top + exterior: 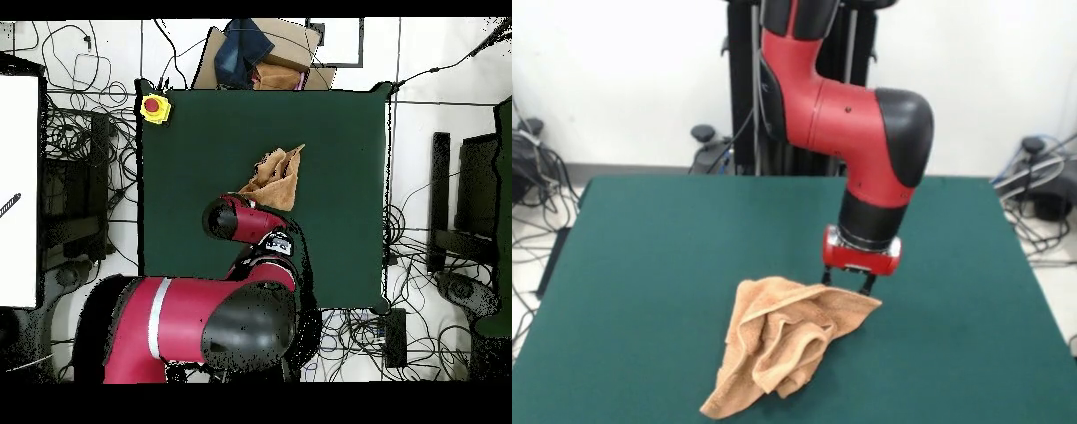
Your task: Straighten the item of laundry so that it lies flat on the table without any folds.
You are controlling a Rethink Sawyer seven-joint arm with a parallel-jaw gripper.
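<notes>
Green bench [644, 265] takes up most of the room in front of me, big felt top, mostly bare, and the red and black arm [856, 124] comes down from the pedestal at the far side to about the middle of it. In the overhead view the arm covers a lot of the base-side half of the bench, with the towel just past its wrist. The towel [786, 340] sits toward the near edge in the front view, slightly left of centre, orange-tan terry, clearly not flat: it's bunched into a rumpled heap with a thick fold rolled over in the middle, a pointed corner trailing toward the near-left, and another corner stretched out to the right and lifted toward the arm. The hand [846, 284] is right at that far-right corner, two short dark fingertips poking below the red wrist, set a little apart either side of the cloth edge; it looks like they touch or pinch the corner, but I can't tell for sure whether they're clamped on it or just around it. Progress call: early, basically nothing finished. One corner appears pulled out, the rest is layered and creased, no border band lying straight, tag not visible. Left to do, I'd judge: draw that corner out, open the middle fold, spread the other corners until the whole square lies flat.
</notes>
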